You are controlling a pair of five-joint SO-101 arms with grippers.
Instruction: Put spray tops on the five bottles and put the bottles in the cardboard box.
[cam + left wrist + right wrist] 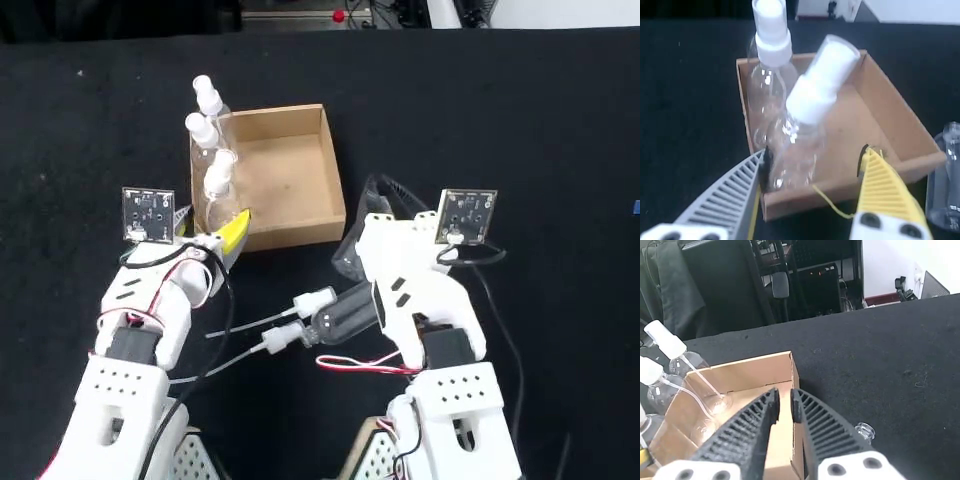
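3 bottles with spray tops are seen along the 9 o'clock wall of the cardboard box (334, 180). The nearest capped bottle (795, 150) stands tilted in the box's 7 o'clock corner. It is flanked by the fingers of the left gripper (814, 157), which are held apart: the grey one is at or almost at the glass and the yellow one is well off it. The right gripper (784, 396) is held over the bench just right of the box, its fingers nearly together on nothing.

The step in hand is judged to be the release of this third bottle. It would be done best if the fingers were kept wide and drawn straight up and back. That way the leaning bottle is not dragged over and the upright bottle (771, 70) behind it is not knocked.

On the bench at 6 o'clock from the box, 2 loose spray tops (315, 298) (280, 340) lie by an uncapped bottle (345, 318). These are judged to be next.

No label or writing can be read on the bottles or the box.
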